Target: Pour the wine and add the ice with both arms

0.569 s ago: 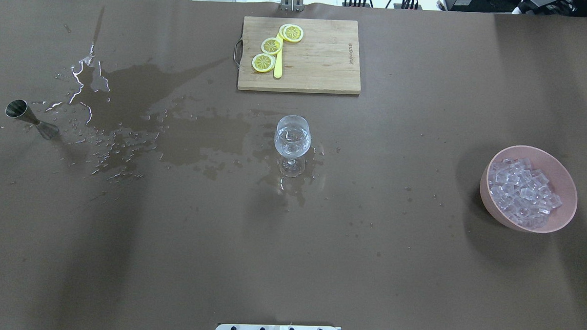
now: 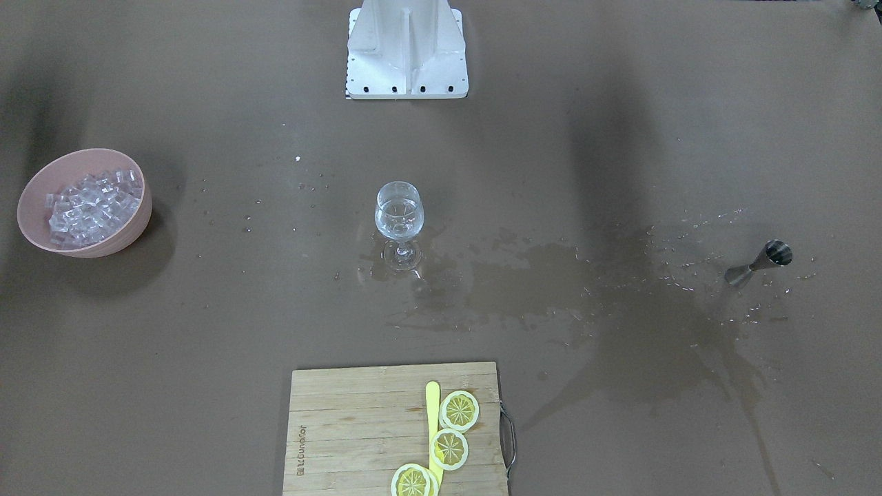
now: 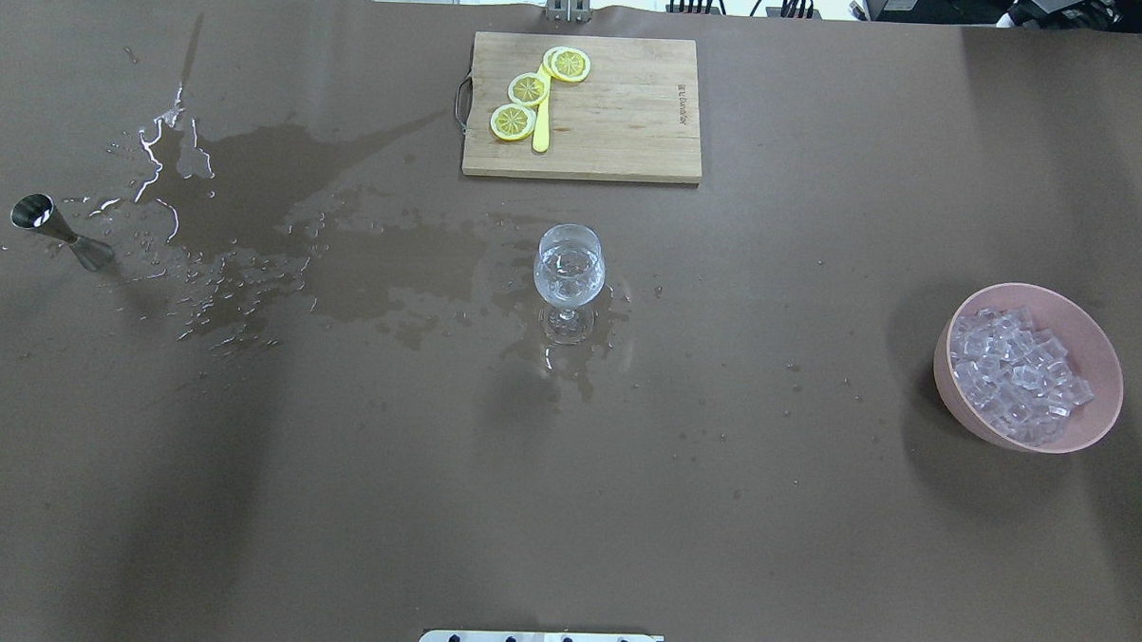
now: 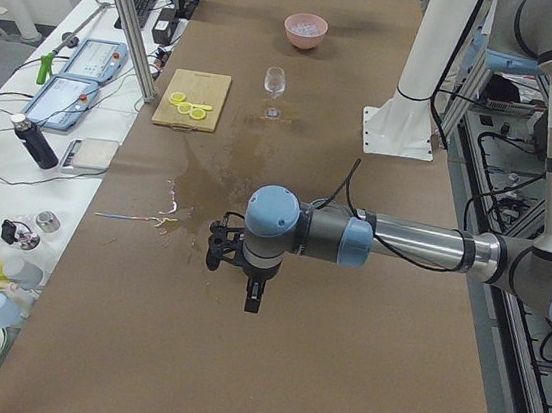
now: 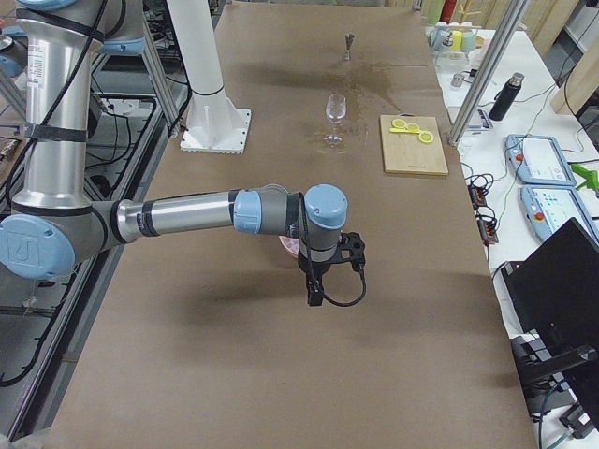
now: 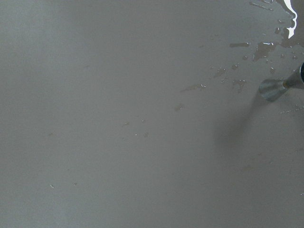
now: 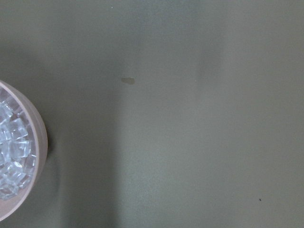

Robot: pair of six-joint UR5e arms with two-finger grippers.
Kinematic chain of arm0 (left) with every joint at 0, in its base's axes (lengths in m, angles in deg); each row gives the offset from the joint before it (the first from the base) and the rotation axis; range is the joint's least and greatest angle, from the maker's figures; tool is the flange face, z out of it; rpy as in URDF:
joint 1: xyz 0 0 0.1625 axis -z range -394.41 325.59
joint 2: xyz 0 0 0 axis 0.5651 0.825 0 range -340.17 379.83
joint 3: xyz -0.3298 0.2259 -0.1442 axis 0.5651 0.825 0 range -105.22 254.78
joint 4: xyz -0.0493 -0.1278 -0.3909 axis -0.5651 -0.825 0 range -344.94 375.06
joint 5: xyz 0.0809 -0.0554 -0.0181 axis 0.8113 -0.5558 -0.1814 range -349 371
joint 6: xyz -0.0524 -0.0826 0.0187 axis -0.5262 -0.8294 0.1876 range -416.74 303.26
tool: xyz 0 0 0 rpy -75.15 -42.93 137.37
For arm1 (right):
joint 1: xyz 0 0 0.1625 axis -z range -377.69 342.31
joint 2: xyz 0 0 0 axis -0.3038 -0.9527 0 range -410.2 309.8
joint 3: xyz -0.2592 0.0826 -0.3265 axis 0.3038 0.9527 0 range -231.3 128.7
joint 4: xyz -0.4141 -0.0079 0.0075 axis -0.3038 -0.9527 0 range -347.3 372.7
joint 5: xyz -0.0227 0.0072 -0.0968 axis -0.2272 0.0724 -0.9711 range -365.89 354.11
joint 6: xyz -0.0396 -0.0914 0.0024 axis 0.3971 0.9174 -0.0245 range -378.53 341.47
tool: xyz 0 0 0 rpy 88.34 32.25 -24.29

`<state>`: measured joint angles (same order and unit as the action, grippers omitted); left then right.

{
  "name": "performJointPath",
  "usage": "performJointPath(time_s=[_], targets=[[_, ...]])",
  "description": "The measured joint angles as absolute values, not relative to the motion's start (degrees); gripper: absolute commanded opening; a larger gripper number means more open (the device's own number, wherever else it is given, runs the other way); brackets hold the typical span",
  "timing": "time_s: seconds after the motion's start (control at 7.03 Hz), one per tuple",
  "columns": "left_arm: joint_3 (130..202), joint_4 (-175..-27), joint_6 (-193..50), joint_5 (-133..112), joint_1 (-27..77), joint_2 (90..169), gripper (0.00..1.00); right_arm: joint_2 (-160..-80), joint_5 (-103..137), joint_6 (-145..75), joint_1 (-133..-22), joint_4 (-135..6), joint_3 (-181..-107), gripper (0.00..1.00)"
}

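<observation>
A stemmed wine glass (image 3: 569,273) stands mid-table with a small amount of clear wine in it; it also shows in the front view (image 2: 399,213). The ice (image 3: 1016,375) fills a pink bowl (image 3: 1106,378) at the right; the right wrist view shows it at its left edge (image 7: 12,152). My left gripper (image 4: 251,299) hangs over the table's left end, seen only from the side, so I cannot tell if it is open or shut. My right gripper (image 5: 314,292) hangs near the bowl, equally unclear. Neither shows in the overhead view.
A steel jigger (image 3: 56,232) stands upright at the far left amid a wide spill (image 3: 281,187) that reaches the glass. A wooden cutting board (image 3: 625,123) with lemon slices (image 3: 528,90) lies at the back. The white base block (image 2: 406,48) is at the robot's side.
</observation>
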<state>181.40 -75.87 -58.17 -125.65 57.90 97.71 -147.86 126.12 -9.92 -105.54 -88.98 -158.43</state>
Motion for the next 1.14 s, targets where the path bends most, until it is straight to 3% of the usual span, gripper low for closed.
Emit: performJointPath(time_s=[0.28, 0.71, 1.14], targets=[[180.55, -78.23, -58.27, -126.39, 57.92, 98.5, 0.99, -148.24, 126.68, -9.9, -105.63, -88.93, -158.36, 1.0], [175.62, -96.3, -62.48, -128.21, 57.8, 97.0, 0.99, -149.56, 130.1, -10.11, -105.93, -88.88, -157.77, 1.0], [175.4, -99.57, -70.76, -133.54, 57.73, 96.42, 0.98, -150.04, 131.5, -10.12, -106.01, -88.85, -159.87, 1.0]])
